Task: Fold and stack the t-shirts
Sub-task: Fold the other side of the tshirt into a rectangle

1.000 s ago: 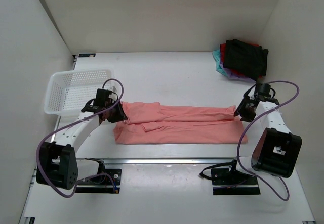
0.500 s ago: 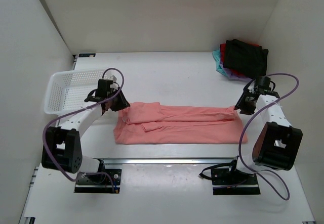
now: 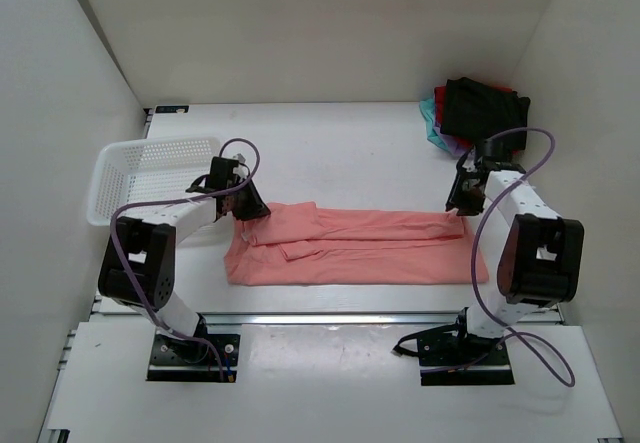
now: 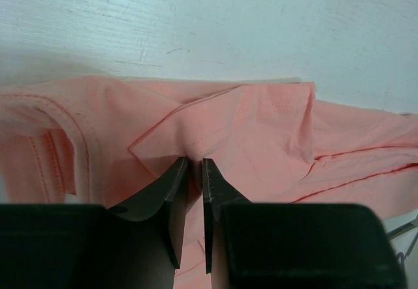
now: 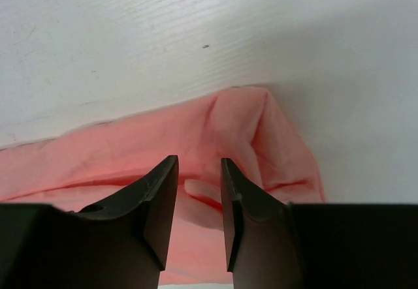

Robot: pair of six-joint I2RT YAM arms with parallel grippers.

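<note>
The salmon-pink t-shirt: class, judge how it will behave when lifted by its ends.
Probably floppy: the salmon-pink t-shirt lies in soft folds, so its middle would likely sag. Likely light for its size: the cloth looks thin. Pushed, it would probably bunch rather than slide, as it creases at the left end effector.

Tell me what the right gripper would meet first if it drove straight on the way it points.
The salmon-pink t-shirt: a raised fold near its corner lies just ahead of the right gripper, at its parted jaws. Beyond the cloth's edge only the table shows, though depth is unclear.
</note>
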